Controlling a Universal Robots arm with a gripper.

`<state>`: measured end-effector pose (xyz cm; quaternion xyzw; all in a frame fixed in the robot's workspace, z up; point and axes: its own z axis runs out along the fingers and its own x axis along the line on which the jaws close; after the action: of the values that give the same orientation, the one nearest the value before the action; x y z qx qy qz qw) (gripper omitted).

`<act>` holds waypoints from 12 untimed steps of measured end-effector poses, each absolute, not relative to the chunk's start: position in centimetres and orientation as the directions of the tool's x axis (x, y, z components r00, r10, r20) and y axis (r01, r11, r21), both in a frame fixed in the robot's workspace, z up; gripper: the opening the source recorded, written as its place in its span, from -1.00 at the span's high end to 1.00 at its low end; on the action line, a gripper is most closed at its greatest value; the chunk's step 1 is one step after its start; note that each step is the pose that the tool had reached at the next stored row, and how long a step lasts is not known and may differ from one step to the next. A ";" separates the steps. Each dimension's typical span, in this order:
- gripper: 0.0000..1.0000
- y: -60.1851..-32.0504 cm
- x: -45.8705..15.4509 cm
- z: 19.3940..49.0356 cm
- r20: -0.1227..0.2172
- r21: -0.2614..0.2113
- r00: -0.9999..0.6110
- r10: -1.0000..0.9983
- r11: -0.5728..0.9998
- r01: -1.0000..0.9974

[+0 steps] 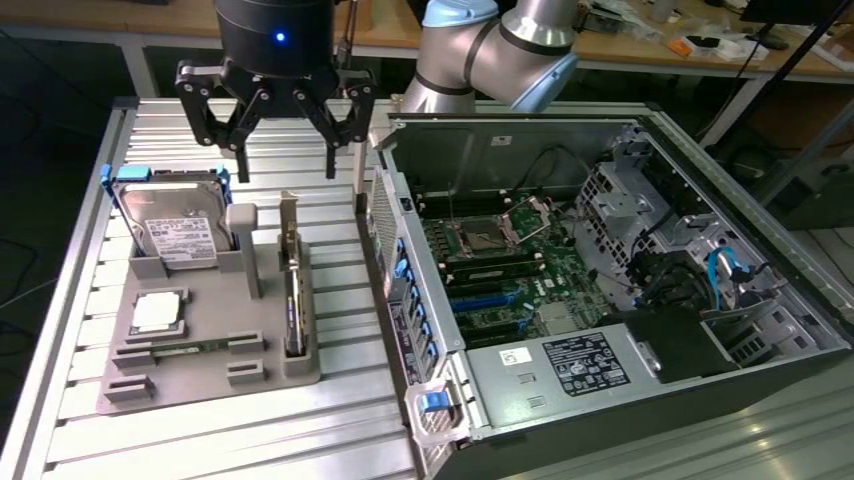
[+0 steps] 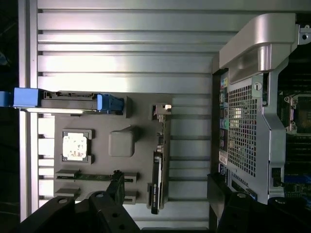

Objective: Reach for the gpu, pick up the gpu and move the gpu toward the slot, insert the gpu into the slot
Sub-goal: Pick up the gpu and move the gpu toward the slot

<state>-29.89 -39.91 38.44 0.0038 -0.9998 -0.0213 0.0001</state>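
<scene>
The gpu [image 1: 295, 305] stands on its edge in a groove of the grey holder tray [image 1: 200, 375], its silver bracket at the far end. In the wrist view the gpu [image 2: 158, 167] is a thin dark strip. My gripper [image 1: 284, 160] hangs open above the tray, higher than the gpu and touching nothing. Its dark fingers [image 2: 104, 208] are above the card, gripper [image 2: 166, 194] empty. The slot [image 1: 491, 298] lies on the green motherboard inside the open computer case [image 1: 400, 260].
The tray also carries a hard drive [image 1: 174, 230] upright with blue clips, a processor chip [image 1: 158, 312] and a memory stick [image 1: 187, 348]. The case's side wall rises just to the exterior view's right of the tray. A power supply [image 1: 567, 365] fills the case's near end.
</scene>
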 end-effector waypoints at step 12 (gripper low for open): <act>-0.56 -39.9 -29.8 38.3 0.000 0.042 -0.998 0.060 0.997 0.060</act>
<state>-29.82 -39.91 38.30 -0.0301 -0.9993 -0.0212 -0.0006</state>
